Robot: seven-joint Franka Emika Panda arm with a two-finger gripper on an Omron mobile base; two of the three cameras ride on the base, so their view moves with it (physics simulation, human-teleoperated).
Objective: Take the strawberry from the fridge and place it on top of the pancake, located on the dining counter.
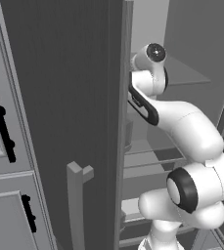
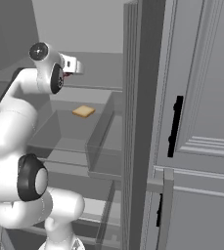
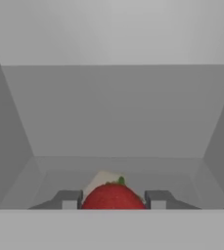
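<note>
The red strawberry point(image 3: 112, 196) with a small green leaf sits right between my two fingertips in the hand view, and both press against its sides. My gripper point(image 3: 113, 200) is shut on it, inside the pale upper compartment of the fridge point(image 3: 113, 107). In the right base view the gripper point(image 2: 76, 67) reaches in over an upper shelf, with a speck of red strawberry point(image 2: 64, 75) beside it. The fridge's dark grey door point(image 1: 59, 97) stands open at my left. The pancake and the dining counter are out of view.
A tan slice point(image 2: 83, 111) lies in a clear bin on the shelf below my hand. Another open fridge door point(image 2: 138, 122) stands edge-on to the right. Light grey cabinets with black handles point(image 1: 3, 129) point(image 2: 174, 127) flank the fridge.
</note>
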